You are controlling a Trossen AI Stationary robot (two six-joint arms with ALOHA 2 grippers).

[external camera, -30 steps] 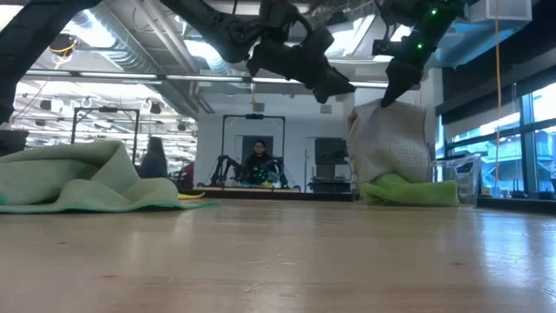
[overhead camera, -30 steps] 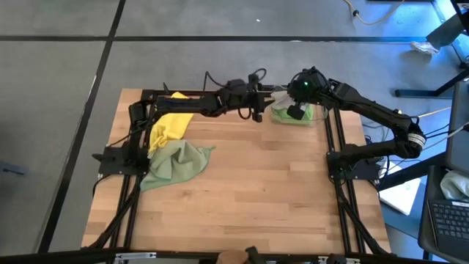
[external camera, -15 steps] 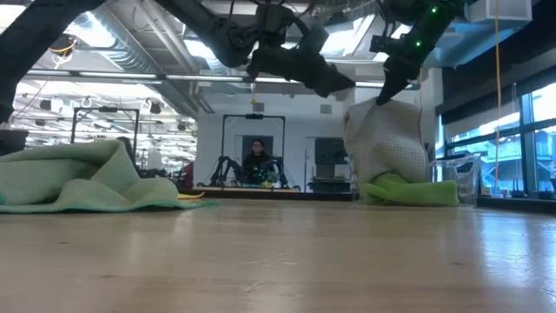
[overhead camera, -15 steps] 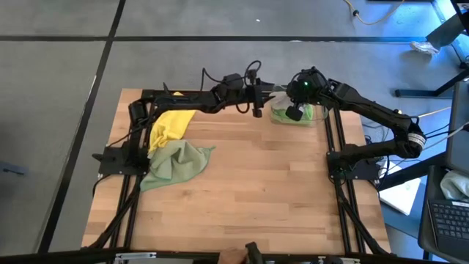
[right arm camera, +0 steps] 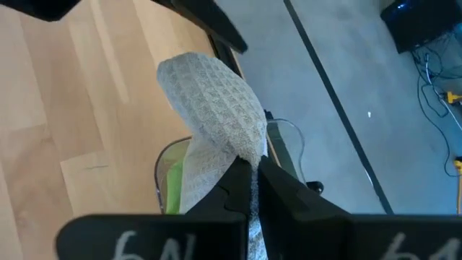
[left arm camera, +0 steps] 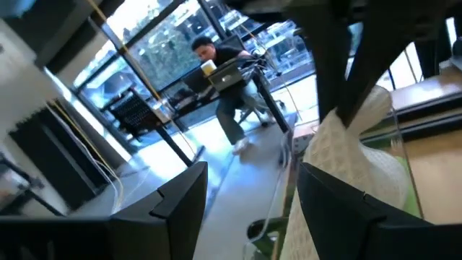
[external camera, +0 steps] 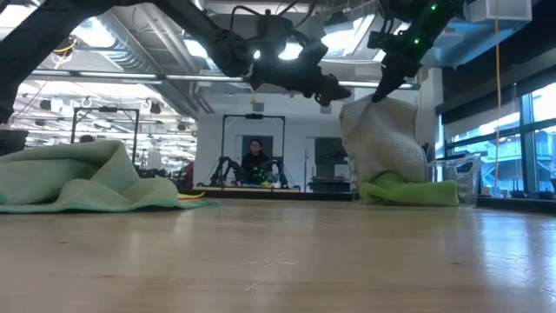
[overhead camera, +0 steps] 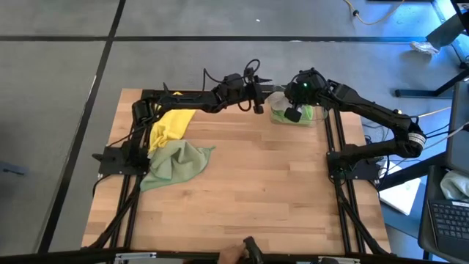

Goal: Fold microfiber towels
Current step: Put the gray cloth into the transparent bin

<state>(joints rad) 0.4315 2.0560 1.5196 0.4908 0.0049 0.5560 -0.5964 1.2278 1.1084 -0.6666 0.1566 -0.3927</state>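
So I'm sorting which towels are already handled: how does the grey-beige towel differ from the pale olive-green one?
The grey-beige towel hangs lifted, pinched at its top by the shut right gripper; the pale olive-green towel lies crumpled on the table, untouched. The grey-beige one is at the far right corner over a bright green towel; the olive one sits at the left, beside the yellow towel. Neither is folded.

My left end effector (external camera: 334,90) has shifted slightly sideways near the grey-beige towel (external camera: 382,139). My right end effector (external camera: 380,94) has moved that towel's pinched corner slightly sideways.
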